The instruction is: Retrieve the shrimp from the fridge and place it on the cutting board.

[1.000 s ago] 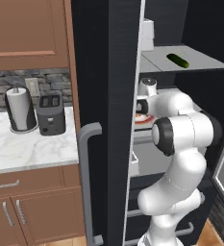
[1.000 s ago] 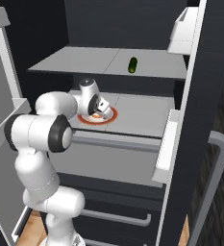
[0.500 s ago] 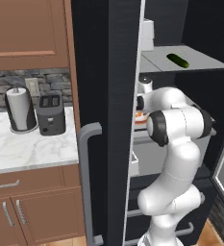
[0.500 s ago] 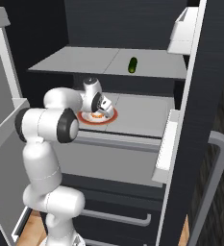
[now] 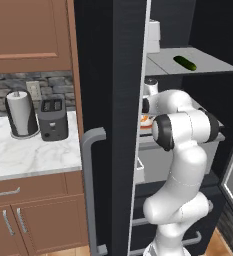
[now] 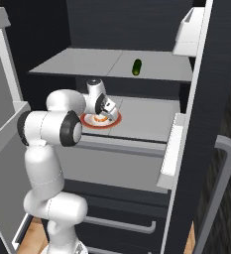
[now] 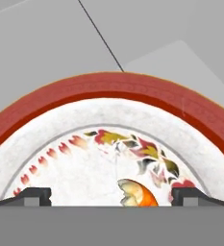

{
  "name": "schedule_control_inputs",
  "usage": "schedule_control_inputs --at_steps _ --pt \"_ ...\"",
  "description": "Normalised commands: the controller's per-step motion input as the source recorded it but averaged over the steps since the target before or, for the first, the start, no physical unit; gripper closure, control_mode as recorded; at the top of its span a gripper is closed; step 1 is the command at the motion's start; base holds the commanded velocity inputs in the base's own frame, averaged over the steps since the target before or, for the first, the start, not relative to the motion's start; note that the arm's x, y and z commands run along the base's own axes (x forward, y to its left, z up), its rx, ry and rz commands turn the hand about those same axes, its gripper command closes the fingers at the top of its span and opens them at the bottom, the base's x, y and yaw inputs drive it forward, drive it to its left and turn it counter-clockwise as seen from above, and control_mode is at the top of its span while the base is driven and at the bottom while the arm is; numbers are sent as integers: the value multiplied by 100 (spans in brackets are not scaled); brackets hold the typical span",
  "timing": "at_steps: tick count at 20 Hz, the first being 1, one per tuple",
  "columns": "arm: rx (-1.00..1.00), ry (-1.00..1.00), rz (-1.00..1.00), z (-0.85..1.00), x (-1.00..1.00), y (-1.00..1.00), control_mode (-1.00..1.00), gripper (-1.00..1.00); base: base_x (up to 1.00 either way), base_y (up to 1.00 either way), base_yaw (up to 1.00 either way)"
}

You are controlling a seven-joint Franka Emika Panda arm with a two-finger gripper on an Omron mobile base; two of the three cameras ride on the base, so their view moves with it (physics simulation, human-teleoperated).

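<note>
While my gripper [image 6: 105,111] hangs low over the plate [image 7: 104,91] on the fridge's [image 5: 113,75] middle shelf [image 6: 142,116], its jaws stand wide open and hold nothing. From the hand view the shrimp [image 7: 136,194] lies on the plate between my two fingertips [image 7: 32,197], a little nearer the right-hand one. To do this grasp well, I judge I should nudge sideways so the shrimp sits centred, then sink straight down until the tips almost meet the plate, and close gently, since so small and curled a thing could squirt out or be pushed along the glaze. I should keep clear of the red rim so the plate does not tip. A cucumber [image 6: 137,66] rests on the shelf above, well apart
</note>
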Motion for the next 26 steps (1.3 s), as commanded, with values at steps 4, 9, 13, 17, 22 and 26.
schedule_control_inputs --at_steps 4,9,13,17,22,26 --pt "0 -7 0 -9 -35 -16 -100 -100 0 0 0" --pt "0 -2 0 0 -2 -5 -100 -100 0 0 0" --pt "0 0 0 -4 -3 0 -100 -100 0 0 0" --pt "0 0 0 -1 -1 0 -100 -100 0 0 0" --pt "0 -5 0 2 -3 0 -100 -100 0 0 0" --pt "0 0 0 0 -14 0 -100 -100 0 0 0"
